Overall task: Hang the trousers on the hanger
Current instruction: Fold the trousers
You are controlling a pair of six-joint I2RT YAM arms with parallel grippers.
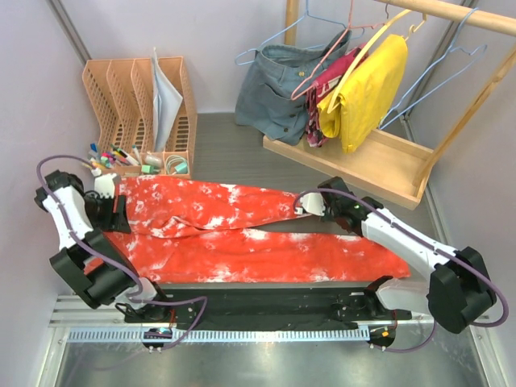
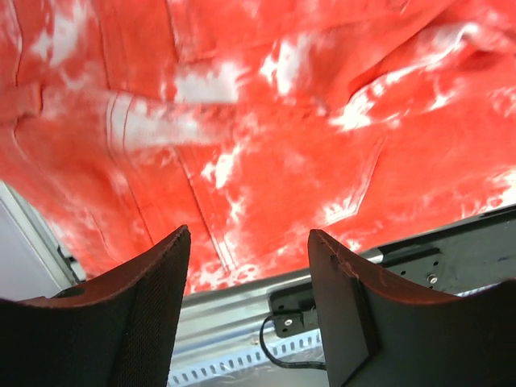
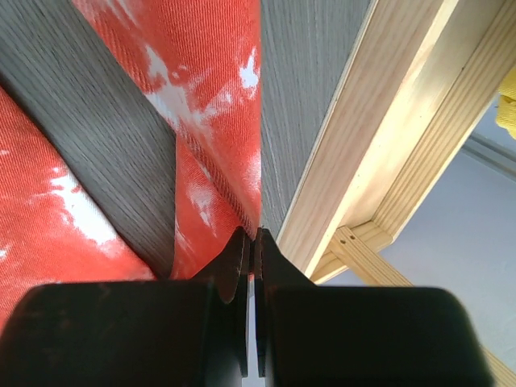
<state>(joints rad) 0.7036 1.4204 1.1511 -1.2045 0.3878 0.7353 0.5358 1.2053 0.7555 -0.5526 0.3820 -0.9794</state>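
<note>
Far left, back: a peach plastic slotted file organiser [image 1: 137,93] holds white paper sheets [image 1: 165,97] upright in its right-hand compartment. The other slots look bare. Just in front is a low desk tray of coloured pens and small bits [image 1: 121,157], too small to itemise.

The red-orange soft fabric trousers with white tie-dye splotches [image 1: 242,234] lie flat across the grey wood-grain surface [image 1: 218,145]. The waist is at the left and the two legs run right, the far leg shorter and rumpled.

The left end effector [image 1: 113,211] sits over the waist end. In the left wrist view its black textured fingers [image 2: 145,306] are spread wide with nothing between them, and seamed, pocket-stitched cloth [image 2: 258,121] shows beneath.

The right end effector [image 1: 305,205] is at the far leg's hem. The right wrist view shows it [image 3: 251,242] pressed together, pinching a folded edge of the trouser fabric [image 3: 201,97], with the pale wooden rack base [image 3: 387,145] just beside it.

Right, back: the wooden clothes rack [image 1: 355,161] stands on the surface behind the far leg. On its rail hang, left to right:
- a grey-blue denim garment [image 1: 278,89]
- a pink wire hanger [image 1: 322,68] with a dark pink cloth [image 1: 326,101]
- a plain yellow garment [image 1: 371,89]
- the thin light-blue wire hanger [image 1: 442,83], bare, well apart from the trousers
</note>
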